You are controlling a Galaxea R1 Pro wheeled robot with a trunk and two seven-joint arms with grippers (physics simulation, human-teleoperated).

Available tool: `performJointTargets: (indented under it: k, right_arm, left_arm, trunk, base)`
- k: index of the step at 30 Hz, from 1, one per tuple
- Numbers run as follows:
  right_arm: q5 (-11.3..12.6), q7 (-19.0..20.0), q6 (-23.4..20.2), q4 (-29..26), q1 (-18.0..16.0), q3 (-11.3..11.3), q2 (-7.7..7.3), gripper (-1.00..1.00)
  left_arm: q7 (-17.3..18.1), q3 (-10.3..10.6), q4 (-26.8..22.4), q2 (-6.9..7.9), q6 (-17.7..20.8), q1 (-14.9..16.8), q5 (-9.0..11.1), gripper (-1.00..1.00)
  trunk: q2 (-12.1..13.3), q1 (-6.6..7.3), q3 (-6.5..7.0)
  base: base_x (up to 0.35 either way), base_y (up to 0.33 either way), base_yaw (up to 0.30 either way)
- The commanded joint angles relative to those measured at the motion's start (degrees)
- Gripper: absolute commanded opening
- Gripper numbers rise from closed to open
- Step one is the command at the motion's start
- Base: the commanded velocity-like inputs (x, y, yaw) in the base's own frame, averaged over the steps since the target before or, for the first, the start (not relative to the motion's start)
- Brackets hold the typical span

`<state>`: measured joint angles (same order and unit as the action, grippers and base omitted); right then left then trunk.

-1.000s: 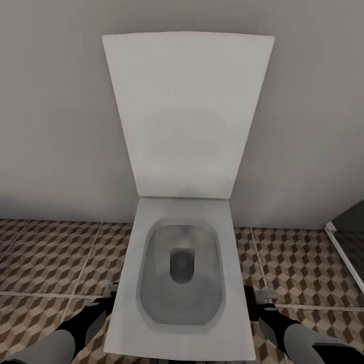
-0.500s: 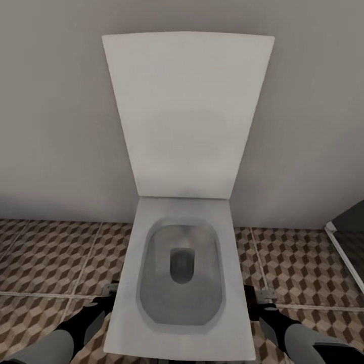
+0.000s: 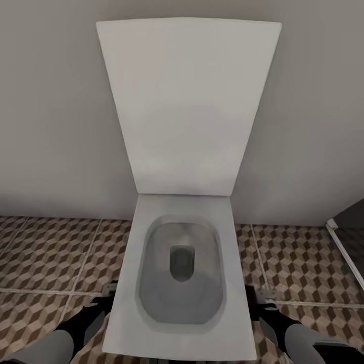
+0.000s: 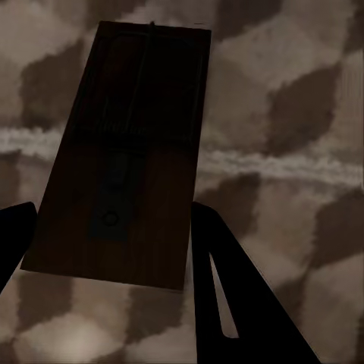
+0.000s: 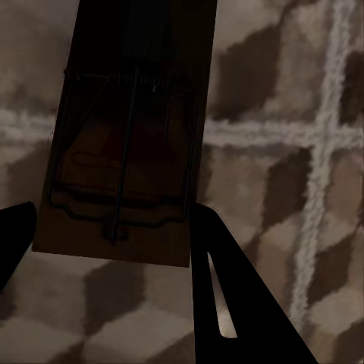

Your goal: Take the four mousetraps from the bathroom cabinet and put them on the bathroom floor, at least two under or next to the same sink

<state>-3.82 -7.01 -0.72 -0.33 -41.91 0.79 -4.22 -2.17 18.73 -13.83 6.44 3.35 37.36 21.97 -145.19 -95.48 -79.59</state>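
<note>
Transit step: left gripper pinching mousetrap, right gripper pinching second mousetrap; robot faces toilet. Next: turn toward sink, lower traps onto bathroom floor.

Through the left wrist camera I saw my left gripper clamped on a mousetrap, one dark finger against each long edge of the board. The trap's wire spring and bar faced the camera, extending forward beyond the fingertips. Beyond it lay the cube-patterned bathroom floor, a pale grout line crossing behind the board.
</note>
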Motion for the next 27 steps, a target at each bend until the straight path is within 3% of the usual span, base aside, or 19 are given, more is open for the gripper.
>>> performJointTargets:
  k: [1, 6, 27]
  right_arm:
    - [-0.3, -0.1, 0.0, 0.0, 0.0, 0.1, 0.0, -1.0]
    - [-0.3, -0.1, 0.0, 0.0, 0.0, 0.1, 0.0, -1.0]
    - [-0.3, -0.2, 0.0, 0.0, 0.0, 0.1, -0.03, -1.0]
  left_arm:
    - [-0.4, 0.5, -0.2, 0.06, 0.3, 0.0, 0.3, -1.0]
    - [-0.4, 0.5, -0.1, 0.12, 0.3, 0.0, 0.3, -1.0]
    - [-0.5, 0.5, -0.2, 0.19, 0.3, 0.0, 0.3, -1.0]
  trunk:
    - [0.0, -0.01, -0.26]
    - [-0.1, -0.14, -1.37]
    - [-0.1, -0.14, -1.37]
  base:
    - [0.0, 0.0, 0.0]
    - [0.0, 0.0, 0.0]
    - [0.0, 0.0, 0.0]
